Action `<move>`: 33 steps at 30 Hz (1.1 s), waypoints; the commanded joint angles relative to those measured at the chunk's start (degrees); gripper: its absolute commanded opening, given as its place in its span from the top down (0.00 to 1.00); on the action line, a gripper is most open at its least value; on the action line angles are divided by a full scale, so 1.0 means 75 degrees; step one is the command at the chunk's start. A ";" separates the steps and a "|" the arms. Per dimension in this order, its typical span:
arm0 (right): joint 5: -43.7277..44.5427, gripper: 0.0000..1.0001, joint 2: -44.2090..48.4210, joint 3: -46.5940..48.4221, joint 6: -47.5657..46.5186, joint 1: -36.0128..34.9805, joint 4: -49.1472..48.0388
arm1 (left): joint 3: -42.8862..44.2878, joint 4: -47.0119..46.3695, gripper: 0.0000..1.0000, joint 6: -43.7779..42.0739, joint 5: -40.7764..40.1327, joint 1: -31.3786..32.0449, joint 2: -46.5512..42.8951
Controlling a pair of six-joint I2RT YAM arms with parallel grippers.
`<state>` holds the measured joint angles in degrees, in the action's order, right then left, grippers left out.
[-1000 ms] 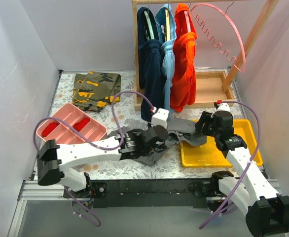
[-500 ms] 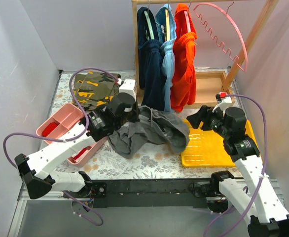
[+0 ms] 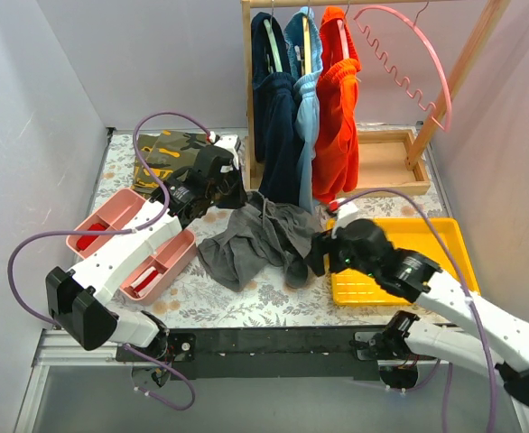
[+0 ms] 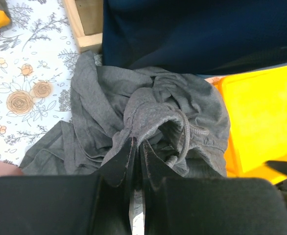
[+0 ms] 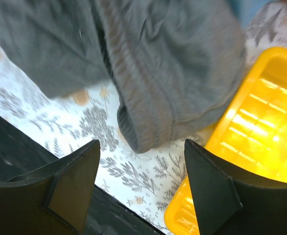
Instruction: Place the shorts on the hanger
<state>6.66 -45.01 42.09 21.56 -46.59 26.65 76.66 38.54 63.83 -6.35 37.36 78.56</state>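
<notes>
The dark grey shorts [image 3: 260, 239] hang bunched from my left gripper [image 3: 233, 194], their lower part resting on the flowered table. In the left wrist view my left gripper [image 4: 137, 143] is shut on a fold of the shorts [image 4: 153, 105] near the gathered waistband and drawstring. My right gripper [image 3: 323, 254] is open and empty beside the shorts' right lower edge. In the right wrist view its jaws [image 5: 141, 146] stand wide apart just below a ribbed fold of the shorts [image 5: 158, 63]. The pink hanger [image 3: 422, 68] hangs by its hook on the rail at the back right.
A yellow tray [image 3: 431, 271] lies right of the shorts, also in the right wrist view [image 5: 261, 127]. A wooden rack [image 3: 382, 167] holds navy [image 3: 278, 135], light blue and orange [image 3: 337, 117] garments. A pink compartment tray [image 3: 111, 236] and a camouflage garment [image 3: 174, 155] lie at left.
My left gripper has carried the shorts from the table's front up toward the back left. My right gripper has swung from over the yellow tray to the shorts' right lower edge.
</notes>
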 commanded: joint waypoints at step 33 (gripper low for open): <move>0.5253 0.99 -0.3501 0.5988 0.0722 -0.1850 0.2587 | -0.4161 -0.1553 0.87 0.2161 0.2042 -0.0142 -0.2975</move>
<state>42.24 -67.57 80.88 24.67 -56.45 40.38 50.28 28.42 70.17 8.40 36.53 57.06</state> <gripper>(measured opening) 0.030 0.131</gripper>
